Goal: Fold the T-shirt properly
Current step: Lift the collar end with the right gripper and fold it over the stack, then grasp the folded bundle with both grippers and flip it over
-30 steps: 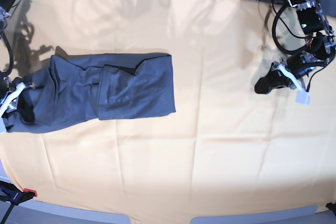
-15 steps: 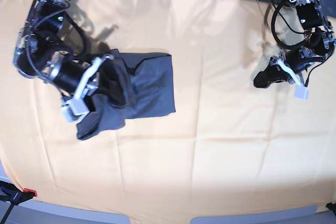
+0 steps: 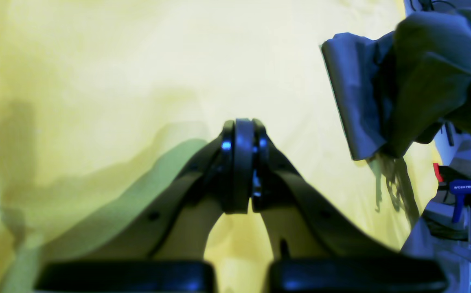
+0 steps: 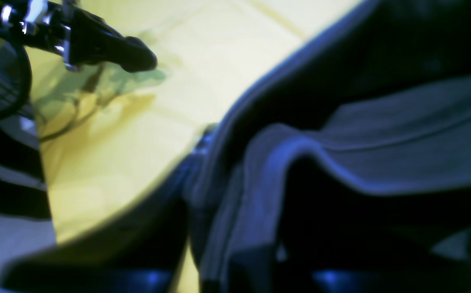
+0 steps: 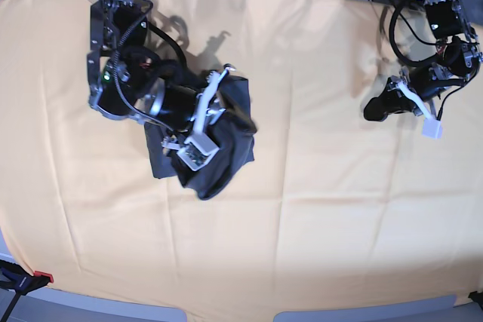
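Most of the folding looked done: the T-shirt [image 5: 219,141] lay bunched in a thick bundle left of centre on the orange-covered desk [image 5: 317,209], its layers uneven and wanting squaring. My right end effector [image 5: 215,99] was raised over it; whether it gripped cloth, I could not tell. My left end effector [image 3: 241,167] was closed, empty, well apart. Only "WORKPRO" on a blue clamp [image 3: 461,195] was readable.
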`<action>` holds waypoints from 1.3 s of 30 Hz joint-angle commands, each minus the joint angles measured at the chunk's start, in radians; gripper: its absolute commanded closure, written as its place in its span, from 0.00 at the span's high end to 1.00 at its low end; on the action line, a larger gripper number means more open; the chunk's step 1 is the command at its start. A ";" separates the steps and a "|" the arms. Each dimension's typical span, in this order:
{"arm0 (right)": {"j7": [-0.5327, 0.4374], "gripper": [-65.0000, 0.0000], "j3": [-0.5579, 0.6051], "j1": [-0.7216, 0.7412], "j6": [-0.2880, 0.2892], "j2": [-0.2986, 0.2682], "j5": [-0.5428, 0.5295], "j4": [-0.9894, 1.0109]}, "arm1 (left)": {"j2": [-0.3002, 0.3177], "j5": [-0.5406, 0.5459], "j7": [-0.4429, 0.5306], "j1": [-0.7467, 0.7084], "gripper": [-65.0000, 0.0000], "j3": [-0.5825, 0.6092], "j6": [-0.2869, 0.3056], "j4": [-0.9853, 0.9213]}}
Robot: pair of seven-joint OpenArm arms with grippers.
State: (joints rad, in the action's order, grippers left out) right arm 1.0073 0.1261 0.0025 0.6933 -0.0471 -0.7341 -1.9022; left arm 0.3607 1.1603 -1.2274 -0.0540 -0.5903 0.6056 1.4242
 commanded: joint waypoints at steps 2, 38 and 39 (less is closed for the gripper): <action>-0.024 0.70 0.049 0.064 0.005 0.003 -0.023 0.044 | 0.017 0.027 0.016 0.013 0.00 -0.006 0.000 0.016; -0.158 0.00 -0.038 0.402 0.005 -0.198 0.175 0.454 | 0.087 0.323 -0.117 0.015 0.00 0.287 0.093 0.334; -0.158 0.00 -0.017 0.425 0.005 -0.206 0.185 0.490 | 0.087 0.323 -0.117 0.015 0.00 0.328 0.093 0.359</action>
State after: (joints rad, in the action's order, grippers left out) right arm 0.8707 0.1165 0.4007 0.6930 -0.2436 -0.5388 -1.3949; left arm 0.4355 1.4590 -1.3582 -0.0551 -0.2535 0.6899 1.7649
